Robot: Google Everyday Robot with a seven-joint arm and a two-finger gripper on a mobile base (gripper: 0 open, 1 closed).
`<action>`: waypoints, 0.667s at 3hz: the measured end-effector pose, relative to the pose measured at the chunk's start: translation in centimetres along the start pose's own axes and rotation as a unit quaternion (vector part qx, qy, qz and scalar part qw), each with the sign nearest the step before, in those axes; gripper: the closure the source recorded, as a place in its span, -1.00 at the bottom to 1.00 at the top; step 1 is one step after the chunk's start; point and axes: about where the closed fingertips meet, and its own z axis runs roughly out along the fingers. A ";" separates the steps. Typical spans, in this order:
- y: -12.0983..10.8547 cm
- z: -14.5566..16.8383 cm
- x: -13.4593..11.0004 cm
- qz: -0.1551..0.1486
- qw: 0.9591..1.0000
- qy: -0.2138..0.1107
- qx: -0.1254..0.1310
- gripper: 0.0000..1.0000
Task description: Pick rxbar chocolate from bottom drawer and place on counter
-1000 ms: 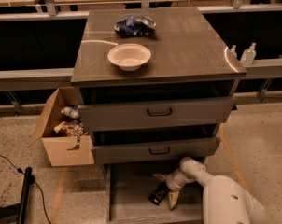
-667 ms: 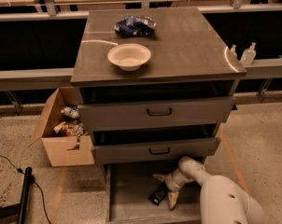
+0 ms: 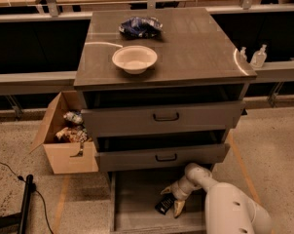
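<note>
The rxbar chocolate (image 3: 164, 204), a small flat black wrapper, lies on the grey floor of the open bottom drawer (image 3: 132, 204), right of centre. My gripper (image 3: 172, 200) is down inside the drawer at the end of the white arm, right at the bar. Its fingers are spread: one pale fingertip (image 3: 165, 191) above the bar, one pale fingertip (image 3: 179, 208) at the bar's right side. The bar rests on the drawer floor. The counter (image 3: 195, 43) is the smooth top of the cabinet, above.
A white bowl (image 3: 134, 58) and a blue-and-white snack bag (image 3: 140, 27) sit on the counter. The two upper drawers (image 3: 164, 117) are slightly open and overhang the bottom drawer. A cardboard box (image 3: 66, 138) of items stands at the left. Two small bottles (image 3: 258, 57) are at the right.
</note>
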 end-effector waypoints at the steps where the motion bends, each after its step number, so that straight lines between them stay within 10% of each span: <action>1: 0.0 0.0 0.0 -0.002 1.000 0.000 -0.003 0.21; 2: -0.1 -0.6 -0.4 -0.002 1.000 0.000 -0.003 0.68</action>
